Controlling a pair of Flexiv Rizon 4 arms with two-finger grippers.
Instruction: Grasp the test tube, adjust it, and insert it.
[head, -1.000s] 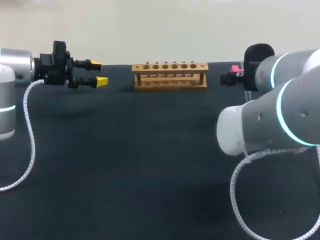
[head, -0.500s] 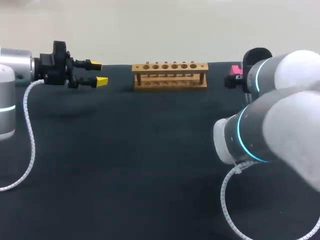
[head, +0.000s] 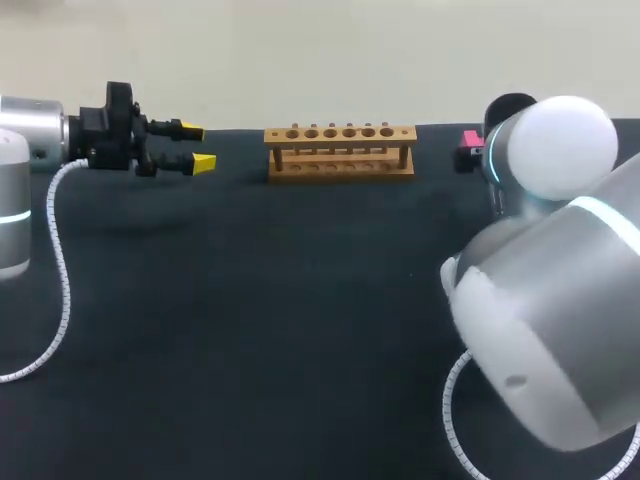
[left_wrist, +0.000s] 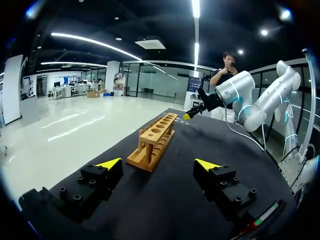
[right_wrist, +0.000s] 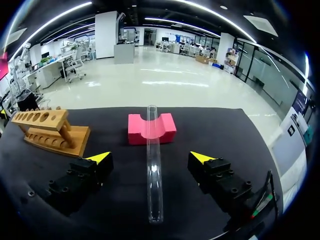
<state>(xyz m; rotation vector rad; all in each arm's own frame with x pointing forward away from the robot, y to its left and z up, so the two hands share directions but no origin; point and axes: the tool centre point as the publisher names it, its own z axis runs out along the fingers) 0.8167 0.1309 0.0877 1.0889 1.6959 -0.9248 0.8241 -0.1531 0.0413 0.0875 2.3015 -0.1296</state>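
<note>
Black desk (head: 250, 300) carries everything. The right arm (head: 560, 300) fills the head view's near right & hides its own claw plus most of the pink block (head: 470, 139). The left claw (head: 198, 146) hangs spread, level w/ the wooden rack (head: 340, 150) at the far edge, well apart from it. The right wrist view best shows the test tube (right_wrist: 153, 165): its far end is in the block's notch, and it lies btwn the spread right claw (right_wrist: 150, 158) fingers, not touching them.

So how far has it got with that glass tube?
Barely started. Nothing is done: the clear glass test tube lies on the pink grooved block, ungrasped. In hand: the right gripper sits open, one finger either side of it. To do: grasping, adjusting, and inserting into the empty wooden rack.
</note>
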